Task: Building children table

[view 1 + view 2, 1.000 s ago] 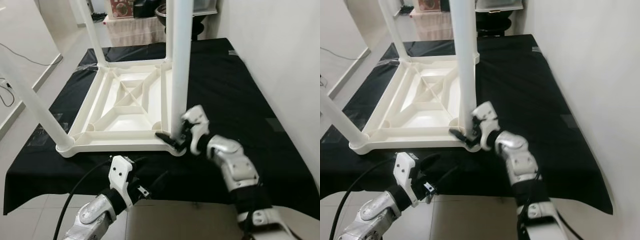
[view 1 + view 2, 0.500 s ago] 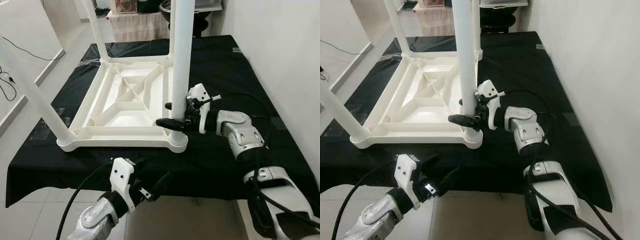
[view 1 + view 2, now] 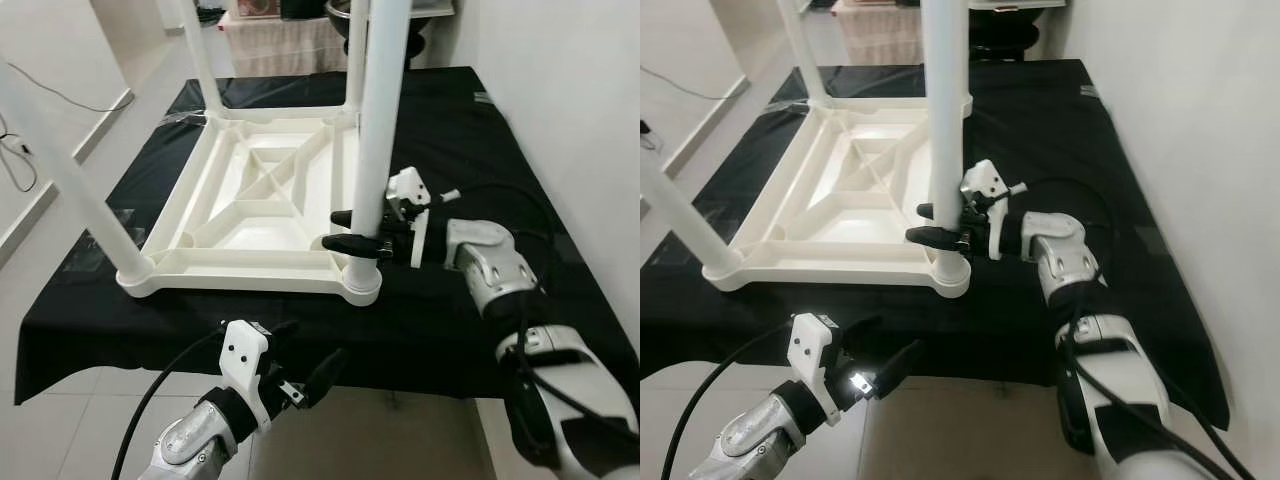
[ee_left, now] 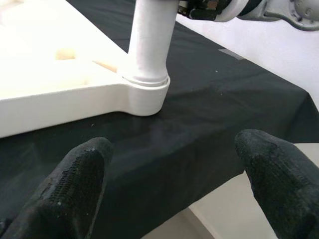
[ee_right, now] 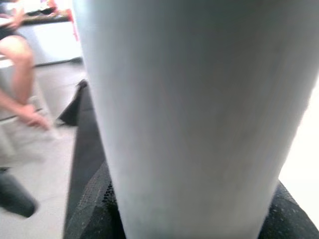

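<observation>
— Nearest us, what's the left claw (image 3: 305, 372) up to?

— It hovers just above the front edge of the worktop (image 3: 470, 130), its two long black fingers (image 4: 75, 181) spread wide with nothing between them. Their pads look coarse and grainy in the wrist view.

— And the worktop itself?

— Draped in a matte black cloth (image 3: 440, 330) that hangs over the near edge. On it lies the white children's table (image 3: 255, 215), upside down: smooth moulded plastic, a square top with rounded corners and crossing ribs underneath that split it into shallow hollows, all bare.

— The right claw (image 3: 345, 230)?

— At the near right corner, its fingers closed around the round white leg (image 3: 383, 120) just above the corner socket (image 3: 360, 285), one finger on either side. The leg stands upright, a plain smooth tube, seated in that collar.

— Further back?

— A leg (image 3: 70, 180) at the near left corner leaning outward, and another leg (image 3: 200, 60) at the far left corner. Beyond the worktop, pale floor tiles (image 3: 90, 60).
</observation>
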`<state>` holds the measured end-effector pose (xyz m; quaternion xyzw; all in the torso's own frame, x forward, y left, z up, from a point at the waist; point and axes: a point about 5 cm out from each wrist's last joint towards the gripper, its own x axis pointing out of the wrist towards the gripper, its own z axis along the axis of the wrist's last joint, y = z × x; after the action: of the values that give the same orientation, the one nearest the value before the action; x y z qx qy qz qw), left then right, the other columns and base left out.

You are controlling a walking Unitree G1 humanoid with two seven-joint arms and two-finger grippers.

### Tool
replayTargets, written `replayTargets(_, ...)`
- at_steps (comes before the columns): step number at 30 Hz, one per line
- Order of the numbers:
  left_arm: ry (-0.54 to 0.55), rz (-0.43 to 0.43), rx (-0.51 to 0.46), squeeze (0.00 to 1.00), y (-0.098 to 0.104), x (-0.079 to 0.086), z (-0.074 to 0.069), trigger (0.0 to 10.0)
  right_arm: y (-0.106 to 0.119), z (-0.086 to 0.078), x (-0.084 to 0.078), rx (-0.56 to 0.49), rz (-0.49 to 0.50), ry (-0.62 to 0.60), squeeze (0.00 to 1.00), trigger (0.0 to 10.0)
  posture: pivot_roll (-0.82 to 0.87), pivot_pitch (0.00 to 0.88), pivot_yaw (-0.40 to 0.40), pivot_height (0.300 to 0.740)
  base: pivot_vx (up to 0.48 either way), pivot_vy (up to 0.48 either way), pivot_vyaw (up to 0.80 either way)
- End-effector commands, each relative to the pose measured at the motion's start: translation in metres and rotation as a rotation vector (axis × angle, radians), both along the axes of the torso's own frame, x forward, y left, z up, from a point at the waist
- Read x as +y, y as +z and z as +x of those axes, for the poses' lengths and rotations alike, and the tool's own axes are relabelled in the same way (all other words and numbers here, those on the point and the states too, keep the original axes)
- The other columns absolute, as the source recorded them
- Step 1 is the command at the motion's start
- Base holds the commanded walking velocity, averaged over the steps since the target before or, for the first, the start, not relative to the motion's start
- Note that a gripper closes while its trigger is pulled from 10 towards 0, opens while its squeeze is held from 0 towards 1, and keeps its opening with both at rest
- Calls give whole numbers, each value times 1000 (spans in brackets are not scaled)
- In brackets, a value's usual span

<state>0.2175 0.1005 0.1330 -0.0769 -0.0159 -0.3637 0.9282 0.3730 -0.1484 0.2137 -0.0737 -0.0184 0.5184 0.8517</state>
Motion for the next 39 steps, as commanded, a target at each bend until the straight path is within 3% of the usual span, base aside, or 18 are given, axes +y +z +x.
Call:
replayTargets(1,-8,5,23,0,-3,2,-3,10000,-32,-6,-15,99,8,-230,0,0,-15,163,14,740,0,0,0)
replayTargets(3,-9,6,24,0,-3,2,-3,10000,-40,-11,-18,112,1,-323,0,0,-15,163,14,740,0,0,0)
replayTargets(4,-10,12,22,0,-3,6,-1,10000,-59,-20,-35,64,57,-1040,0,0,-36,164,14,740,0,0,0)
replayTargets(5,-10,12,22,0,-3,6,-1,10000,-59,-20,-35,64,57,-1040,0,0,-36,164,14,740,0,0,0)
replayTargets(7,-11,13,19,0,-2,7,3,10000,-86,-64,-4,88,-28,-1054,0,0,-28,171,43,740,0,0,0)
replayTargets(8,-12,15,18,0,-2,7,4,10000,-89,-70,14,95,-56,-916,0,0,-59,147,57,740,0,0,0)
replayTargets(16,-42,28,10,0,-4,4,12,10000,-88,-52,33,113,-64,-731,0,0,-47,120,45,740,0,0,0)
replayTargets(17,-21,24,4,0,-4,5,13,10000,-82,-54,37,116,-51,-771,0,4824,-48,119,43,740,0,0,0)
replayTargets(19,-15,23,3,0,-3,6,13,10000,-80,-56,39,116,-45,-803,0,4824,-48,119,43,740,0,0,0)
replayTargets(20,-4,22,1,0,-3,7,14,10000,-76,-56,41,124,-27,-764,20,10000,-39,113,37,740,0,0,0)
replayTargets(22,2,21,0,0,-3,7,15,10000,-73,-57,43,132,-20,-732,20,10000,-39,113,37,740,0,0,0)
replayTargets(23,5,20,-1,0,-3,7,15,10000,-70,-56,44,129,-11,-695,1000,10000,-37,111,34,740,0,0,0)
replayTargets(25,3,17,-3,0,-3,6,16,10000,-47,-49,50,78,44,-406,1000,10000,-38,109,25,740,0,0,0)
replayTargets(27,1,16,-4,0,-3,6,16,10000,-37,-47,50,48,57,-283,1000,10000,-38,109,25,740,0,0,0)
replayTargets(28,0,14,-5,0,-3,5,16,10000,-29,-45,49,39,54,-176,906,10000,-35,109,23,740,0,0,0)
replayTargets(30,0,14,-5,0,-3,5,16,10000,-29,-45,49,39,54,-176,906,10000,-35,109,23,740,0,0,0)
replayTargets(31,0,11,-7,0,-3,3,16,10000,-22,-40,41,12,-20,-32,0,10000,-25,113,16,740,0,0,0)
replayTargets(39,7,-1,-8,0,-2,-1,12,10000,-10,-23,25,43,-115,122,0,10000,-13,132,0,740,0,0,0)
